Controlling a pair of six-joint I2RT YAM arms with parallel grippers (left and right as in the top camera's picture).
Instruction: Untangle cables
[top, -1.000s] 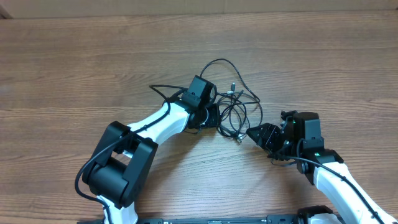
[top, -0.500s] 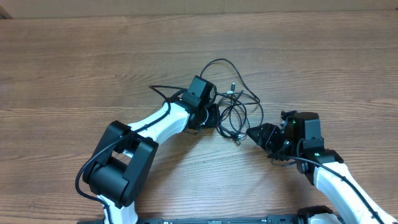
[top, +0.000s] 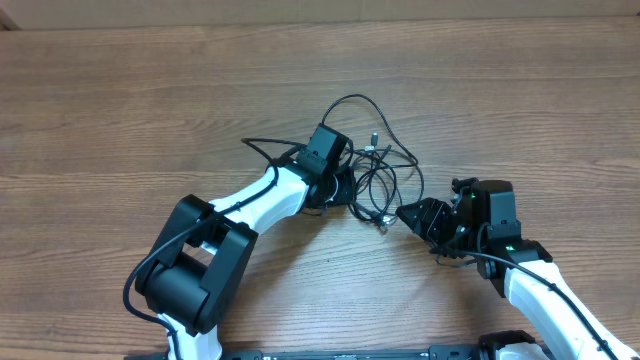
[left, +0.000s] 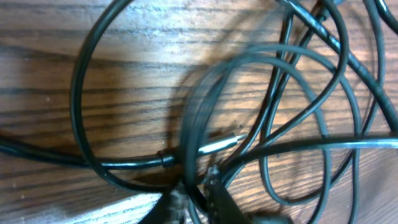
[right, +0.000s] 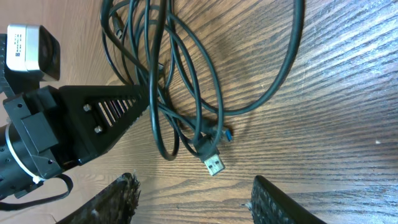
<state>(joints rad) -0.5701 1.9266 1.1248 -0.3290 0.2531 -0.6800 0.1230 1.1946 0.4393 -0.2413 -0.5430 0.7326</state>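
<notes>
**Left grip partly obscured**

On the left gripper (top: 350, 190), fingertips are blurred and cut off in the wrist view; it is apparently pinching the cables (top: 375, 170), heaped on the worktop (top: 150, 100). The arm reaches low from their left. The right gripper (top: 403, 214), jaws spread, sits beside their lower-right edge.

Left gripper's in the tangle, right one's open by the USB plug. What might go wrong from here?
1. The left gripper seems to pinch one strand amid overlapping loops of the cables; pulling may tighten the knot.
2. The right gripper, open, may close on several strands beside the USB plug.
</notes>
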